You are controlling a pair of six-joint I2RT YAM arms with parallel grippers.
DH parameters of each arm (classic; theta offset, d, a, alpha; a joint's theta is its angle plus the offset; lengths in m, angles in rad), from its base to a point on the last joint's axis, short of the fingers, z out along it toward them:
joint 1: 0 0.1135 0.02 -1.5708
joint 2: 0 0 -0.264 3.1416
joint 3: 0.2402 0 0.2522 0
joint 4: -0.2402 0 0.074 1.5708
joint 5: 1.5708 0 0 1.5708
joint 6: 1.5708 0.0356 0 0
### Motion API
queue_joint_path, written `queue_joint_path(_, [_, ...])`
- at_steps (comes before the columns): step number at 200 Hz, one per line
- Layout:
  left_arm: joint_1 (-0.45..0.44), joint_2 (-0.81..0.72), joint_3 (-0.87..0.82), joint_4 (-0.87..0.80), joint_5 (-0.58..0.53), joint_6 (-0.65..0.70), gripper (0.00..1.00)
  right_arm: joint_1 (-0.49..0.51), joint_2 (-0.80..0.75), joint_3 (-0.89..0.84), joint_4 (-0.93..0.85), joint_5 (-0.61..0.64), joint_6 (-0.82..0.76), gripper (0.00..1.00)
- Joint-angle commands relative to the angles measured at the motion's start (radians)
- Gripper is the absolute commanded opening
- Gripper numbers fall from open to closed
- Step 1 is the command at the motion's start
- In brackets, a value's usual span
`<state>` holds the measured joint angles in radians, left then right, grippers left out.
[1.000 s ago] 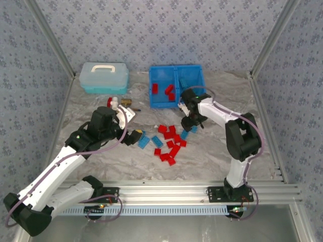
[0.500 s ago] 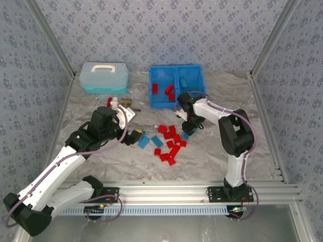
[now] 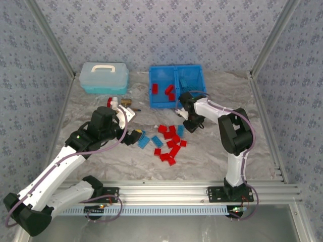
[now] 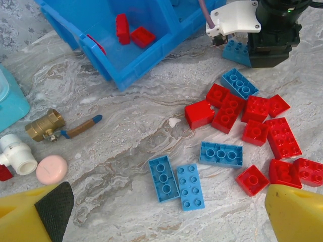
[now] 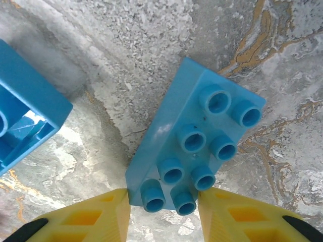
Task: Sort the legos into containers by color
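From the top camera I am watching my right hand point(image 3: 187, 125) reaching down at the far edge of the pile point(image 3: 169, 143), just in front of the bin point(image 3: 150, 86). I am working there, I judge, because the bin's right half is taking the blues and is the short carry for this arm (reds point(image 3: 169, 91) are lying in the left half). My left hand point(image 3: 132, 137) is hanging over the table point(image 3: 101, 166) beside some loose blue bricks point(image 3: 144, 140), well apart from the right hand, probably so the arms are not crowding each other.

On the left wrist camera, the left hand point(image 4: 164, 222) is standing fully released, with only table and loose bricks under it. Across the pile, the right hand point(image 4: 267, 38) is sitting over a blue brick point(image 4: 236, 51) near the bin's front wall.

On the right wrist camera, the fingers point(image 5: 91, 217) are partly open on both sides of that blue brick's point(image 5: 197, 136) near end, so I am reading it as not yet grasped. I am taking it across the narrow width (the span that fits). It is lying flat on the table, studs up, not yet lifted.
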<state>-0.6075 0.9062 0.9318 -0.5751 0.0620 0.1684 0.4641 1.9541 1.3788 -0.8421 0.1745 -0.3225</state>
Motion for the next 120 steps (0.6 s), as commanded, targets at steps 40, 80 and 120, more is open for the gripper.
queue_joint_path(40, [0.007,0.002,0.014,0.001,-0.007,0.011,0.99,-0.021,0.077,0.027,0.01,-0.117,0.12,0.65])
queue_joint_path(80, [0.007,0.001,0.016,-0.002,-0.014,0.013,0.99,-0.023,0.106,0.044,0.019,-0.093,0.143,0.5])
queue_joint_path(120, [0.006,0.0,0.013,-0.002,-0.016,0.013,0.99,-0.029,0.101,0.071,0.014,-0.132,0.18,0.75])
